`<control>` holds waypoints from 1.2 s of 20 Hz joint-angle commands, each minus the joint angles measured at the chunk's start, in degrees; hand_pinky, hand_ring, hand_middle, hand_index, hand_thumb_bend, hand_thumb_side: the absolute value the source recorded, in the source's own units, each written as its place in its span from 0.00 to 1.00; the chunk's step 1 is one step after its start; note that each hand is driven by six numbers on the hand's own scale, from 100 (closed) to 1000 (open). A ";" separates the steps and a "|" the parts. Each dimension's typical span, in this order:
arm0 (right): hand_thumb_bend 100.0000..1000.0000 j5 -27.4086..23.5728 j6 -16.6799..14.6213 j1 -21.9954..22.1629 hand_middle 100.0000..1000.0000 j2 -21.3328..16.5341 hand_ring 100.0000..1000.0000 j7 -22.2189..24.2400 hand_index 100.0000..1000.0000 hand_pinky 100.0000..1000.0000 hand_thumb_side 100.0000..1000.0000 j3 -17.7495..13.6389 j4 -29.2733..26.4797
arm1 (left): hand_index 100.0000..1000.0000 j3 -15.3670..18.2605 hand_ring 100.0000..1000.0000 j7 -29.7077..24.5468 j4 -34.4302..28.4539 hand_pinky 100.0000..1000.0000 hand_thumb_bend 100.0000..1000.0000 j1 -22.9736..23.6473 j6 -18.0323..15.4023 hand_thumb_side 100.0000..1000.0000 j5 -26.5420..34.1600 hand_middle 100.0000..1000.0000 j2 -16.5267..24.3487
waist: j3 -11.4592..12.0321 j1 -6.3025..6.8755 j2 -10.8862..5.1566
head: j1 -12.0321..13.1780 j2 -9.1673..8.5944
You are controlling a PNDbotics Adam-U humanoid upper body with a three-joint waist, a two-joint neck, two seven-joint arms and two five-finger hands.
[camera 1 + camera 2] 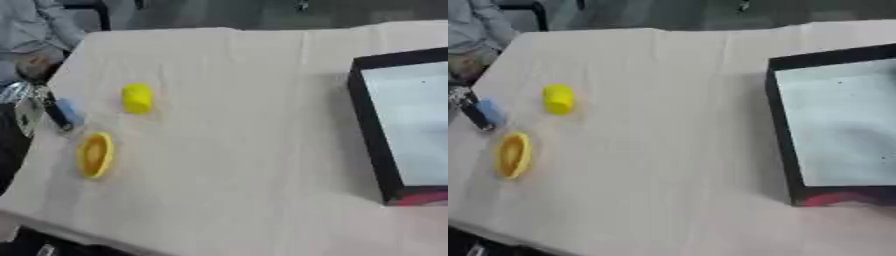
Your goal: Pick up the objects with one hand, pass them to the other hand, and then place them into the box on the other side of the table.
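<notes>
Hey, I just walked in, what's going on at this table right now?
Nothing is being carried at this moment. A yellow block and a yellow-orange bowl-shaped piece lie apart on the table's left side, with a small blue thing near the left edge. The black-walled box sits on the right, and nothing shows inside it. The left robot hand can be made out in both views, low over the table by the small blue thing.
</notes>
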 commanded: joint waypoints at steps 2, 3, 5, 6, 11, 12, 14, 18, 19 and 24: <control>0.00 -0.44 0.05 -0.10 0.80 -1.08 1.00 0.08 1.00 1.00 0.40 -0.53 -0.37 | 0.52 -0.41 0.82 -0.96 -4.25 0.82 0.19 -1.42 -1.12 0.00 1.14 0.70 2.54 | 0.34 -0.54 -1.23 | -0.54 0.35; 0.00 -0.55 0.10 -0.05 0.80 -1.09 1.00 0.07 1.00 1.00 0.40 -0.54 -0.33 | 0.52 -0.58 0.82 -1.43 -5.33 0.82 0.18 -1.48 -1.44 0.00 1.55 0.70 2.66 | 0.43 -0.58 -1.35 | -0.66 0.44; 0.00 -0.77 0.18 0.06 0.80 -1.11 1.00 0.06 1.00 1.00 0.40 -0.56 -0.28 | 0.52 -1.09 0.82 -2.34 -7.49 0.82 0.18 -1.54 -2.05 0.00 2.17 0.70 2.92 | 0.58 -0.64 -1.62 | -0.82 0.62; 0.00 -0.88 0.21 0.12 0.80 -1.12 1.00 0.05 1.00 1.00 0.40 -0.58 -0.26 | 0.52 -1.40 0.82 -2.75 -8.44 0.82 0.18 -1.54 -2.30 0.00 2.26 0.70 3.02 | 0.65 -0.67 -1.75 | -0.92 0.68; 0.00 -1.50 0.40 0.46 0.80 -1.12 1.00 -0.18 1.00 1.00 0.40 -0.75 -0.14 | 0.52 -2.30 0.82 -4.25 -12.29 0.81 0.16 -1.66 -3.19 0.00 2.64 0.69 3.20 | 0.87 -0.78 -2.58 | -1.65 0.99; 0.00 -1.75 0.49 0.46 0.80 -1.17 1.00 -0.25 1.00 1.00 0.39 -0.77 -0.15 | 0.52 -2.43 0.82 -4.34 -13.24 0.82 0.15 -1.68 -3.44 0.00 2.99 0.69 3.23 | 0.96 -0.79 -2.80 | -1.75 1.09; 0.00 -2.32 0.62 0.40 0.80 -1.33 1.00 -0.36 1.00 1.00 0.39 -0.75 -0.24 | 0.52 -2.74 0.82 -4.42 -15.15 0.82 0.14 -1.64 -3.90 0.00 3.92 0.69 3.35 | 1.19 -0.86 -3.17 | -1.90 1.24; 0.00 -3.92 0.89 -0.01 0.80 -1.76 1.00 -0.72 1.00 1.00 0.38 -0.58 -0.45 | 0.52 -3.73 0.82 -4.62 -20.70 0.82 0.10 -1.03 -5.51 0.00 7.27 0.68 3.27 | 1.71 -1.09 -3.94 | -2.65 1.50; 0.00 -4.31 0.98 -0.12 0.80 -1.87 1.00 -0.82 1.00 1.00 0.37 -0.55 -0.49 | 0.52 -4.09 0.81 -4.81 -22.26 0.82 0.09 -0.74 -5.90 0.00 8.25 0.68 3.28 | 1.80 -1.15 -4.11 | -2.94 1.51; 0.00 -6.44 1.21 -0.95 0.80 -2.54 1.00 -1.29 1.00 1.00 0.35 -0.18 -0.76 | 0.53 -6.22 0.81 -5.66 -30.46 0.82 0.06 0.88 -7.35 0.00 13.37 0.68 3.25 | 1.96 -1.40 -4.97 | -4.14 1.26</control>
